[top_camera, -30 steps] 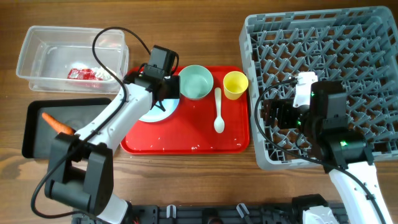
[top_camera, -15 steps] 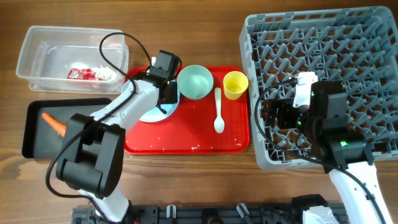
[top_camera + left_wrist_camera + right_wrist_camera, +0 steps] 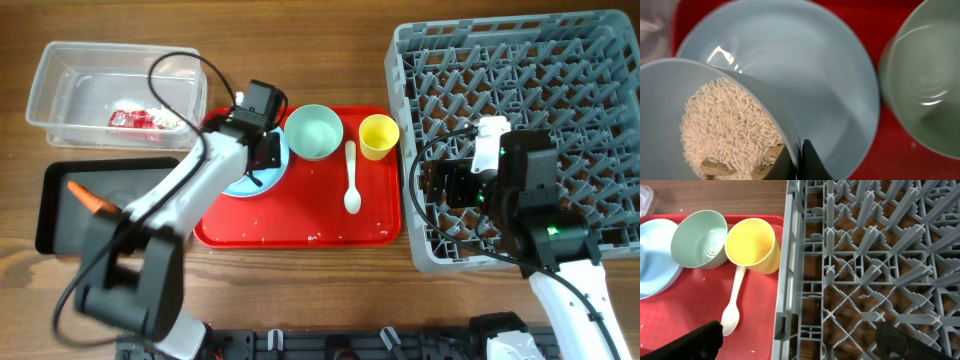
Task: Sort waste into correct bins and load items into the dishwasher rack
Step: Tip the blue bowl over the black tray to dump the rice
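Note:
My left gripper [image 3: 801,150] is shut on the rim of the light blue bowl [image 3: 665,100], one finger inside and one outside. The bowl holds white rice [image 3: 725,125] with brownish scraps and is tilted over the light blue plate [image 3: 815,65]. From overhead, the left gripper [image 3: 262,150] covers most of that bowl above the plate [image 3: 238,180]. The mint-green bowl [image 3: 314,132], yellow cup [image 3: 378,136] and white spoon [image 3: 351,180] rest on the red tray [image 3: 300,228]. My right gripper [image 3: 800,342] is open and empty over the left edge of the dishwasher rack [image 3: 560,80].
The clear tub [image 3: 70,90] at the back left holds a red wrapper [image 3: 130,118] and white tissue [image 3: 172,122]. In front of it the black tray [image 3: 60,225] holds an orange carrot [image 3: 88,197]. The grey rack [image 3: 865,255] has nothing in it.
The left gripper's jaws have closed onto the light blue bowl's rim and the arm shifted slightly at the plate. The right arm has not moved.

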Robot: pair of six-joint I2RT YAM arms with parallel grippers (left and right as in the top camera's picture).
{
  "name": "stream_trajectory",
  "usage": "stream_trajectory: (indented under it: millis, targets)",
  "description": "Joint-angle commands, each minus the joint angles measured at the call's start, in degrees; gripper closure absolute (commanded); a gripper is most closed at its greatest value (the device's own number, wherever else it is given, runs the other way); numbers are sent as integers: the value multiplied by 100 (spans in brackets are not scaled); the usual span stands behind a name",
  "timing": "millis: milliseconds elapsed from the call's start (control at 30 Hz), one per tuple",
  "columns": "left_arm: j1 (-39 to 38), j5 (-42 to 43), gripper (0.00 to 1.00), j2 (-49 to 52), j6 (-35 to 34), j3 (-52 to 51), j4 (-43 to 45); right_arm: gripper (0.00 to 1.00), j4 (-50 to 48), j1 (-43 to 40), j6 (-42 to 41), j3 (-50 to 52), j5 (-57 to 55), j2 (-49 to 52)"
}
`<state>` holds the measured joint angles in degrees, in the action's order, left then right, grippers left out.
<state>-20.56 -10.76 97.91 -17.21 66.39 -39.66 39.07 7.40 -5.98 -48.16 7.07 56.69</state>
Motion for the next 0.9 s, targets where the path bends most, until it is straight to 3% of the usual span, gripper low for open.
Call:
stream_trajectory:
  millis: [0, 100, 167, 333, 433, 667, 800, 867]
  targets:
    - [411, 551, 96, -992, -328, 72, -254, 0, 22, 13, -20, -101, 26, 11]
    - [1298, 1180, 96, -1220, -752, 70, -782, 0, 20, 13, -17, -101, 26, 11]
    - [2199, 2177, 96, -1187, -695, -26, -1021, 0, 22, 13, -17, -101, 26, 11]
    - [3989, 3814, 96, -1187, 129, -468, -852, 0, 24, 13, -20, -101, 26, 11]
    - [5147, 5241, 96, -1040, 868, -848, -479, 0, 22, 13, -17, -101, 28, 11]
    - [6067, 7396, 96, -442, 1534, -929, -350, 0, 17, 13, -17, -101, 26, 11]
    - [6330, 8196, 96, -223, 1537, -929, -415, 0, 35, 13, -17, -101, 26, 11]
    - [6443, 8214, 96, -210, 1537, -931, -518, 0, 39, 13, -17, -101, 26, 11]
